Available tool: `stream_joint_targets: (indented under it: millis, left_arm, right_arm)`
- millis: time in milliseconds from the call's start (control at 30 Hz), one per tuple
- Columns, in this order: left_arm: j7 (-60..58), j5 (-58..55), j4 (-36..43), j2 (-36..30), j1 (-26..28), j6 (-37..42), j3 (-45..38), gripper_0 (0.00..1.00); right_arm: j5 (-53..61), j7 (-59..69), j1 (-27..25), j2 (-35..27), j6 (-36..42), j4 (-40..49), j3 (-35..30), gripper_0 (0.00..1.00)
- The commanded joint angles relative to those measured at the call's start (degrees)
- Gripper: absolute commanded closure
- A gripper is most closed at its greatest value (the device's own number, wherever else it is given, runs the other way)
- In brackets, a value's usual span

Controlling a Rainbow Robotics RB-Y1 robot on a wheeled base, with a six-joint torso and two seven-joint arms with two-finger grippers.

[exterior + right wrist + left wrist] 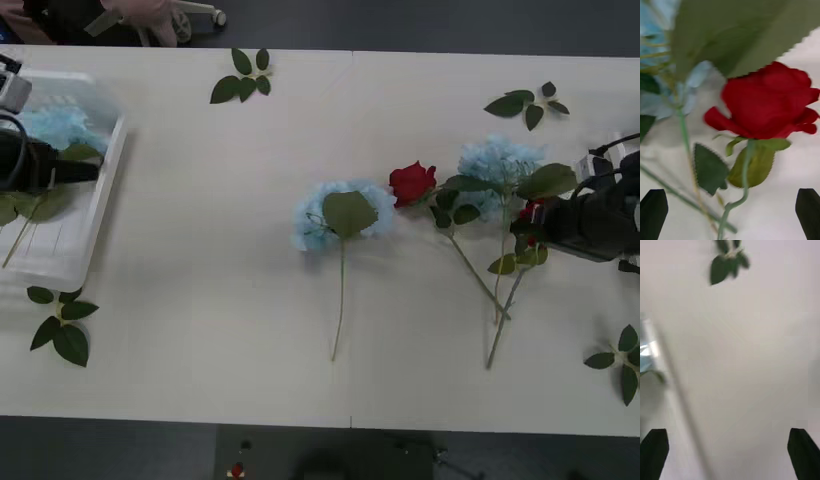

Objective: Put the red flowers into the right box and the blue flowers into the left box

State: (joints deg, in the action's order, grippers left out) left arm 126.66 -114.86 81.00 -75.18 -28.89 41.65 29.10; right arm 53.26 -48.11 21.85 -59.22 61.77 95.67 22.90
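My right hand (730, 213) hangs spread and empty over a red rose (767, 101) at 3 o'clock on the desk (200, 250). Its stem crosses a blue hydrangea's (500, 165) (tangle risk), so I could drag both. My left hand (730, 453), wide open, waits over the slotted basket (95, 215).

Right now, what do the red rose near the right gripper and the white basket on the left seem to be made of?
The red rose looks artificial, probably fabric: matte petals, a smooth uniformly green plastic-like stem, and stiff serrated leaves. It lies before the open right gripper. The white basket looks like moulded plastic, slightly translucent, with slotted walls and a thick smooth rim. The open left gripper hovers over it.
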Motion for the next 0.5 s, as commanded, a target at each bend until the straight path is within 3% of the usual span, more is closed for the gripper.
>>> stream_joint_targets:
  millis: [33, 167, 333, 400, 500]
  left_arm:
    - [-3.9, 2.7, 1.9, 5.8, -0.4, 0.9, -6.1, 0.04]
    - [-7.7, 17.5, 3.5, 15.4, -0.3, 3.4, -11.1, 0.04]
    - [-14.5, 38.5, 9.1, 27.1, 2.3, 11.7, -19.5, 0.04]
    - [-17.4, 46.6, 13.3, 31.8, 4.0, 14.9, -21.9, 0.04]
    - [-23.3, 57.4, 20.0, 39.7, 6.9, 18.6, -23.0, 0.04]
  right_arm:
    - [-0.4, 2.7, 1.5, 0.8, -6.6, -5.4, 5.7, 0.0]
    - [-1.0, 2.8, 3.9, 1.1, -9.7, -8.9, 10.7, 0.0]
    - [-1.0, 3.3, 4.5, 2.1, -11.1, -10.1, 12.0, 0.02]
    - [-1.1, 3.3, 4.7, 2.4, -11.1, -10.1, 12.0, 0.17]
    - [-2.0, 3.5, 4.7, 3.0, -11.1, -10.2, 12.0, 0.52]
